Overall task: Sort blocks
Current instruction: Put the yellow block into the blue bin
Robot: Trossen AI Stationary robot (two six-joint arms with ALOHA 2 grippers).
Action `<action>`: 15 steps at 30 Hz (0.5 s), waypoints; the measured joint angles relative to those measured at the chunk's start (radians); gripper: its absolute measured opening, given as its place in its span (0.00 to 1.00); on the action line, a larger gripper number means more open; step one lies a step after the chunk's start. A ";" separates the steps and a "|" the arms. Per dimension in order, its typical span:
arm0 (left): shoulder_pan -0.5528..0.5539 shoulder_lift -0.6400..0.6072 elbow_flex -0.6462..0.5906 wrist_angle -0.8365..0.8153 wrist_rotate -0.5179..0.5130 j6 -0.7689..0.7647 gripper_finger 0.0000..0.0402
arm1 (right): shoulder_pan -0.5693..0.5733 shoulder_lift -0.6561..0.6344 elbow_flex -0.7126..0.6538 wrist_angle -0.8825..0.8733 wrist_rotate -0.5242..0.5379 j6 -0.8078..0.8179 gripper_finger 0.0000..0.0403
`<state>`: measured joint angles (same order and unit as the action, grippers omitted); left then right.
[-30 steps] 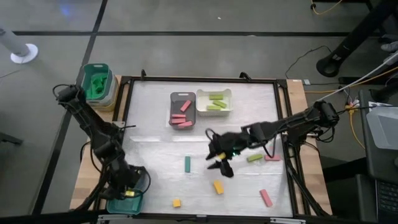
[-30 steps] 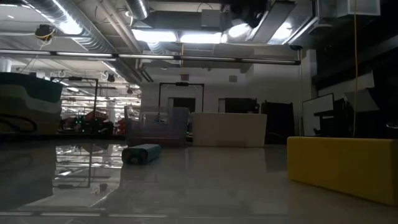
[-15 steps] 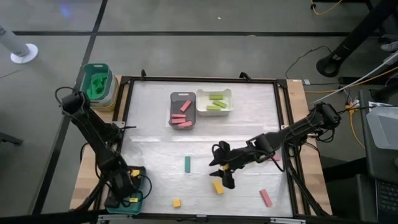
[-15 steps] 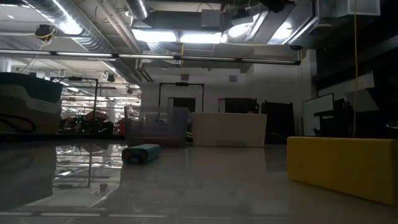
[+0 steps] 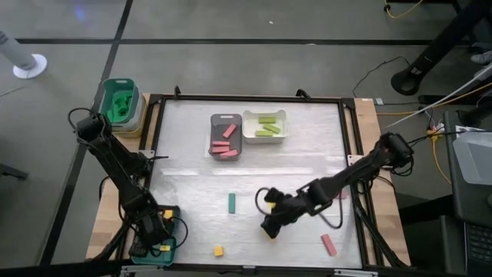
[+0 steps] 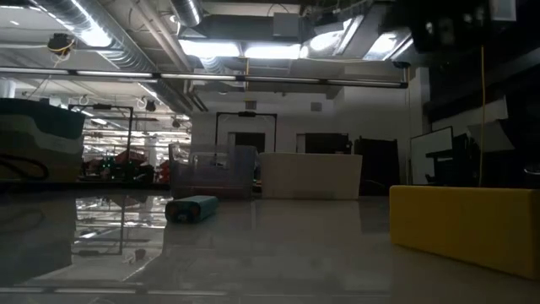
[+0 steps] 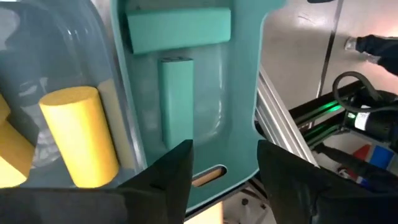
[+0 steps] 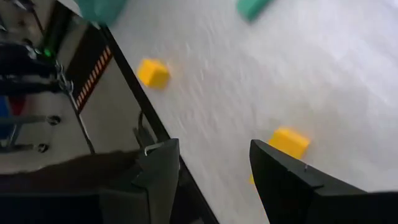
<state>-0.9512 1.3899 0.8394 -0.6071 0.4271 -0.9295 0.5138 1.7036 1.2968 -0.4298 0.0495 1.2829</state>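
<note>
With its fingers apart, the right end effector [image 5: 268, 228] should centre over the yellow block [image 8: 288, 142] and seat on the desk [image 5: 192, 154] before closing

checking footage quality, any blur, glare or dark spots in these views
Right wrist view: motion-blurred, the yellow blocks smeared. Low view: dim, with bright ceiling lights and reflections on the table. Left wrist view: sharp, sheen on the teal tray. High view: evenly lit.
</note>
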 joint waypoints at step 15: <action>0.000 0.000 0.000 -0.001 -0.005 0.021 0.41 | 0.016 0.192 0.000 0.015 -0.122 0.204 0.49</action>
<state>-0.9512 1.3899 0.8394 -0.6079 0.4217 -0.9081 0.5301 1.8955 1.2968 -0.4146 -0.0723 1.4866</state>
